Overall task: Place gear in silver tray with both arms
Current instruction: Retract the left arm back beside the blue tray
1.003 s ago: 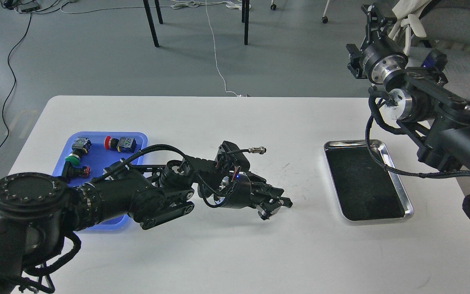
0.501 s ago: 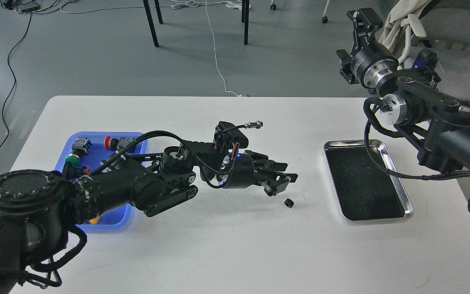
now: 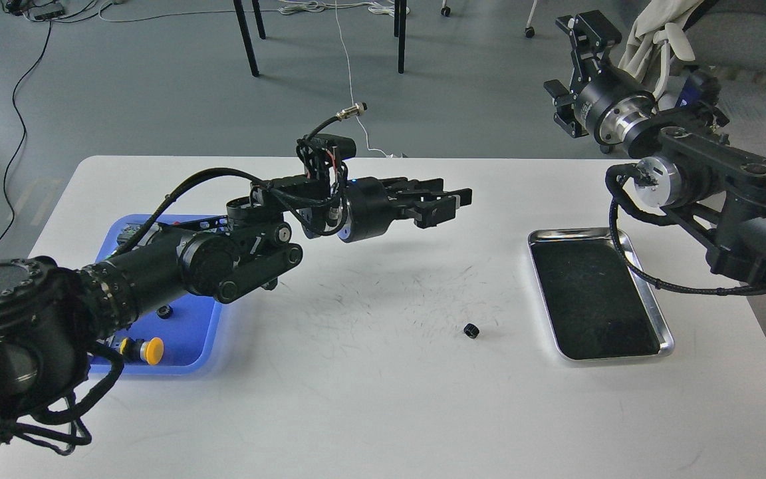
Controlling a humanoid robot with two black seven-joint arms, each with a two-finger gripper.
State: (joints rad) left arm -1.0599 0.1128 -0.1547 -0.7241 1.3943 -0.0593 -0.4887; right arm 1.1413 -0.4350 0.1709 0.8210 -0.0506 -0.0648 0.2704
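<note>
The left gripper [image 3: 446, 205] has lifted away, jaws spread and empty, leaving the gear [image 3: 471, 330] at nine o'clock of the tray [image 3: 649, 299]; right gripper [image 3: 572, 73] jaws wide open and empty.

— What sort of place was this?

— A robotics lab or test room, by the look of it. A plain white rectangular table [image 3: 383, 399] stood on a bare grey floor [image 3: 157, 86], its top scuffed with fine dark scratches.

— Anything else?

— Loose black and white cables [image 3: 351, 73] trailed across the floor past thin black metal furniture legs [image 3: 245, 36]. A blue plastic tray [image 3: 200, 332] held industrial push-buttons, and a grey padded office chair [image 3: 742, 40] stood at the far right.
</note>
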